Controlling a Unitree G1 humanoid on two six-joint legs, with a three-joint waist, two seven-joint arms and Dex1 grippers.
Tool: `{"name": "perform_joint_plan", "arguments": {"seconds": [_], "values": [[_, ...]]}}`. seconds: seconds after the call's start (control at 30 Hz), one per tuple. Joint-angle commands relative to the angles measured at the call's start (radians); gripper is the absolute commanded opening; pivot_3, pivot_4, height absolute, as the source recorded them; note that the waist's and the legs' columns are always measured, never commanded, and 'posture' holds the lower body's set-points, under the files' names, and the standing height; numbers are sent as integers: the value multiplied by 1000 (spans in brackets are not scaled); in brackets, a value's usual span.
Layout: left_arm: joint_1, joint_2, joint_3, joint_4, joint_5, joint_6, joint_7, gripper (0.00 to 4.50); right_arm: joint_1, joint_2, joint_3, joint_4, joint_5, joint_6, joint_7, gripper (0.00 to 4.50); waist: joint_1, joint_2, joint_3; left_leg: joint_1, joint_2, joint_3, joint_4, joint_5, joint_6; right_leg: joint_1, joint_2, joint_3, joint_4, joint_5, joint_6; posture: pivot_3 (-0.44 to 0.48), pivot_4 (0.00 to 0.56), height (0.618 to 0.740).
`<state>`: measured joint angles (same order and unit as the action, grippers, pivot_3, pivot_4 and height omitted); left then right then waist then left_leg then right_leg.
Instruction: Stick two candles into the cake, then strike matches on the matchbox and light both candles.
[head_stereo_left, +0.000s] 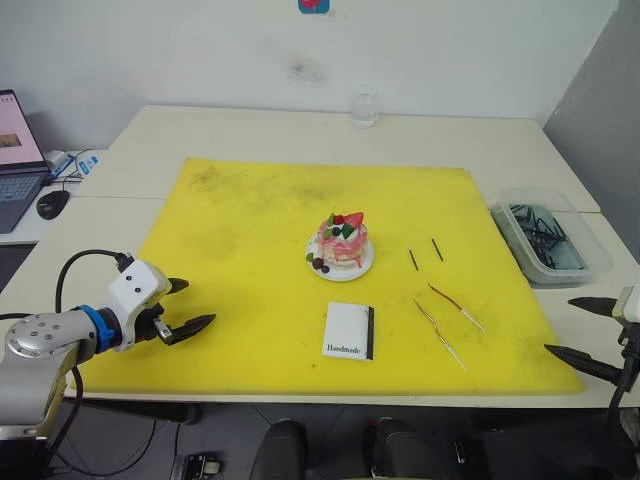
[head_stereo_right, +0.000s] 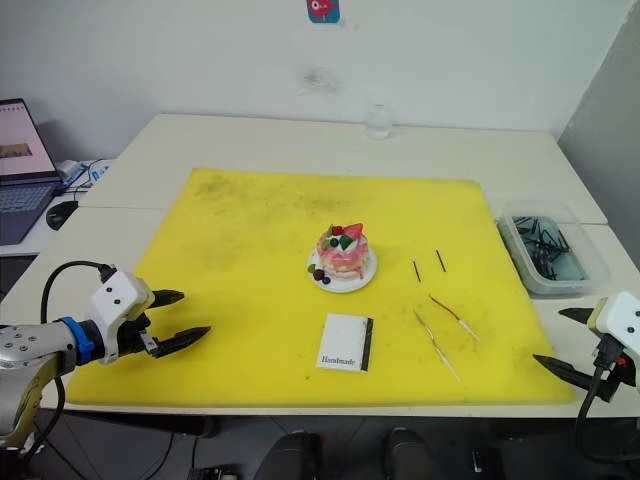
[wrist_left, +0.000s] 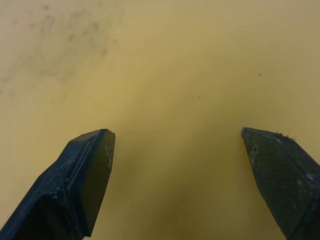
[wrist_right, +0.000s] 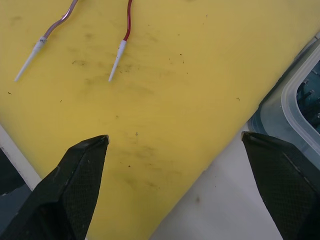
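A yellow mat (head_stereo_left: 250, 230) covers most of the pale bench (head_stereo_left: 250, 130). A clear glass (head_stereo_left: 365, 109) stands at the far edge of the bench, a clear plastic bin (head_stereo_left: 550, 236) of dark bits sits just off the mat's right side, and a laptop (head_stereo_left: 15, 160) and mouse (head_stereo_left: 52, 203) lie far left. Nothing lies between either pincer and the task items.

Left pincer (head_stereo_left: 190, 305): low over the mat's near-left part, arm coming in from the left, fingers apart, nothing held. Right pincer (head_stereo_left: 580, 333): at the mat's near-right corner, fingers spread wide, empty.

The cake (head_stereo_left: 343, 240) sits on its white plate (head_stereo_left: 360, 268) near mat centre. The matchbox (head_stereo_left: 349, 331) lies flat just nearer than the cake. Two matches (head_stereo_left: 425, 254) lie side by side right of the cake. Two candles (head_stereo_left: 447, 317) lie nearer than the matches, pale ends pointing toward the right pincer and near it. All items lie well apart from the left pincer.
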<state>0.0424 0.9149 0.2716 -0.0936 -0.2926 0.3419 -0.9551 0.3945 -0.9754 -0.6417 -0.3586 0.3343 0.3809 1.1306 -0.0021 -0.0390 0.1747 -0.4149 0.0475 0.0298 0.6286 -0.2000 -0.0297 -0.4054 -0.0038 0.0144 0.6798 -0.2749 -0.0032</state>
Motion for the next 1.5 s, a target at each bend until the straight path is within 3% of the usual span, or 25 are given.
{"name": "perform_joint_plan", "arguments": {"seconds": [0.03, 0.63, 0.97, 1.1, 1.27, 1.5], "values": [[-16, 16, 18, -30, -25, 22, -16, 4500, -9, -16, -7, -20, 0, -4, 0, 4441, 0, 0, 0, 0, 0, 0, 0, 0, 0, 0, 0, 0, 0, 0, 0, 0, 150, 740], [-41, 25, 35, 37, -13, -109, -95, 4500, -29, -6, 62, 0, -23, -64, -5, 4441, 0, 0, 0, 0, 0, 0, 0, 0, 0, 0, 0, 0, 0, 1, 2, 0, 150, 740], [-70, 36, 38, 58, -54, -71, -131, 4500, -17, -1, 60, -12, -25, -61, -6, 4441, 0, 0, 0, 0, 0, 0, 0, 0, 0, 0, 0, 0, 0, 1, 3, 0, 150, 740], [-50, 54, 48, 4, -136, 67, -165, 4500, -8, -4, 43, -29, -17, -53, -2, 4441, 0, 0, 0, 0, 0, 0, 0, 0, 0, 0, 0, 0, 0, 2, 3, 0, 150, 740], [-17, 127, 13, -170, -322, 412, -207, 4500, -17, -40, 58, -81, -41, -35, -3, 4441, -1, 0, 0, 0, 0, 0, 0, 0, 0, 0, 0, 0, 0, 2, 3, 0, 150, 740], [-161, 89, -26, -266, -646, 816, -141, 4500, -121, -75, 124, -237, 44, 141, -48, 4441, -1, 1, 0, 1, 0, -2, 1, 0, 0, 1, 1, -1, 2, 2, 3, 0, 150, 740]]}}
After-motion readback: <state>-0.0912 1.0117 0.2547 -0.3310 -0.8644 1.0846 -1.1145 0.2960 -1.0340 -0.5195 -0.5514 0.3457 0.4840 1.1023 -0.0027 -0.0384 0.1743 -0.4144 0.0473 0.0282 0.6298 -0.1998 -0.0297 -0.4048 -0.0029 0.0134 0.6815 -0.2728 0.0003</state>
